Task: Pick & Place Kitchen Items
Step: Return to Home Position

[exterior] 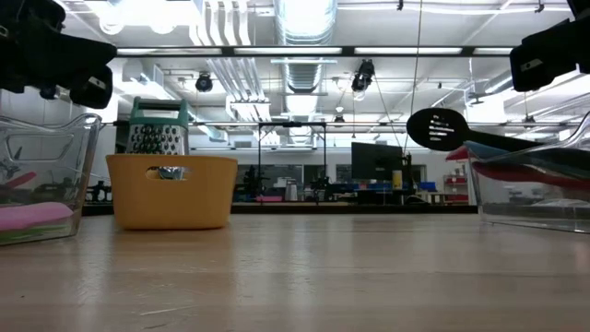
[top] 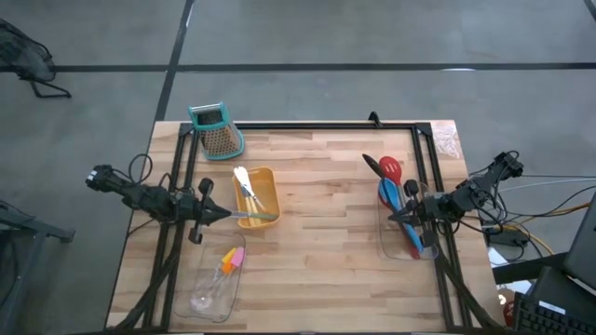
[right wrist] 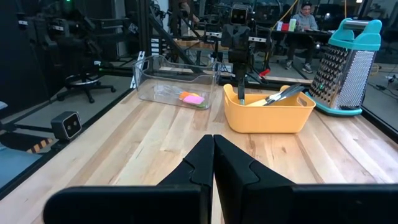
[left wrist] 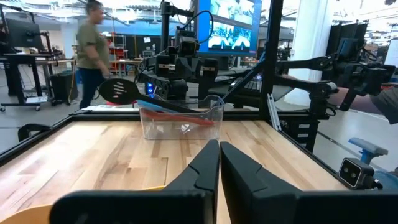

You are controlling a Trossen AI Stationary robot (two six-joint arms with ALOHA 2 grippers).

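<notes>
In the left clear bin (top: 197,300), the pink spatula (top: 237,255) and orange spatula (top: 225,267) lie side by side, long axes along the bin. Our left gripper (top: 223,215) hangs just off the bin's end nearest the yellow tray (top: 271,182), fingers pressed together, empty. Our right gripper (top: 391,218), closed and empty, is over the right clear bin (top: 393,249). We judge only retraction remains; the left arm is nearer.

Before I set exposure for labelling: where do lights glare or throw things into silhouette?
Low view: ceiling lights blow out; the black slotted spoon shows as a silhouette. Left wrist view: the screen glares. High view: even light on the table, faint shadows.
</notes>
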